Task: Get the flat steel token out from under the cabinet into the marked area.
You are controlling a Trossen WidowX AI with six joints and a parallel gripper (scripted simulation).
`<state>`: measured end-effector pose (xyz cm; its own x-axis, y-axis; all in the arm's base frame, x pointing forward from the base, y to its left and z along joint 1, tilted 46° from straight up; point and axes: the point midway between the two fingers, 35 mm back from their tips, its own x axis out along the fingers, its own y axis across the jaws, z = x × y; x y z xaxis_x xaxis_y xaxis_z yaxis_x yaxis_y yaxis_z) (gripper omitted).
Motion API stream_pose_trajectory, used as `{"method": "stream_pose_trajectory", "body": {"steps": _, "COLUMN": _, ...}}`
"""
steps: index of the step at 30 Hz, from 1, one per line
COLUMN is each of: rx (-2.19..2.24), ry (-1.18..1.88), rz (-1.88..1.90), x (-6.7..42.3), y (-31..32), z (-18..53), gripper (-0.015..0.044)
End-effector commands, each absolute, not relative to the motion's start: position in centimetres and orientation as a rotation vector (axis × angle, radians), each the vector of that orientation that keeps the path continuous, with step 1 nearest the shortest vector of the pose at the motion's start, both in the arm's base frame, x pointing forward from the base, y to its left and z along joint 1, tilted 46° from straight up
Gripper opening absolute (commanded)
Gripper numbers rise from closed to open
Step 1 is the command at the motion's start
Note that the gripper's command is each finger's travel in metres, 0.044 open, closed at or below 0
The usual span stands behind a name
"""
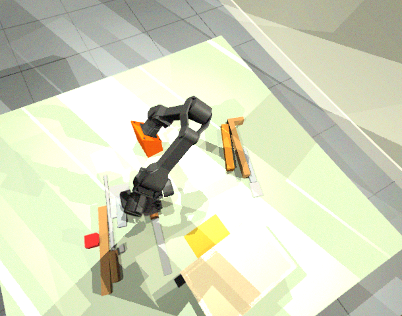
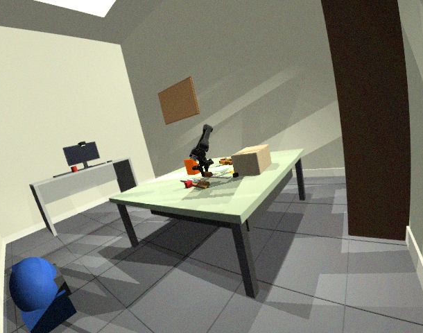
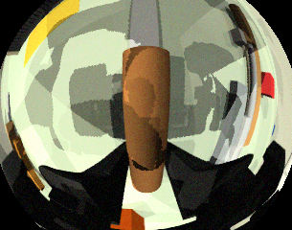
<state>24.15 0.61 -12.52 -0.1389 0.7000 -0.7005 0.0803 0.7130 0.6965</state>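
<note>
My gripper is shut on the brown wooden handle of a long tool. The tool's flat grey blade reaches low over the table toward the tan cabinet, which is patched with bright light and shade in the overhead view. The yellow marked area lies in front of the cabinet, right of the blade. A small dark block stands at the cabinet's near corner, just past the blade tip. It is not the flat token.
An orange wedge stands by the arm's base. Two orange sticks and a grey bar lie to the right. A red cube, wooden bars and a thin grey rod lie to the left.
</note>
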Motion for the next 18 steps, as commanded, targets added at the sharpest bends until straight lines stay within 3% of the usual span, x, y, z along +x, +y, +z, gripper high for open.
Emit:
{"method": "stream_pose_trajectory", "body": {"steps": 1, "rx": 0.665, "ry": 1.657, "rz": 0.574, "x": 24.26, "y": 0.54, "z": -12.52, "gripper": 0.0}}
{"method": "stream_pose_trajectory", "body": {"steps": 18, "rx": 0.763, "ry": 1.708, "rz": 0.464, "x": 24.26, "y": 0.47, "z": -12.55, "gripper": 0.0}}
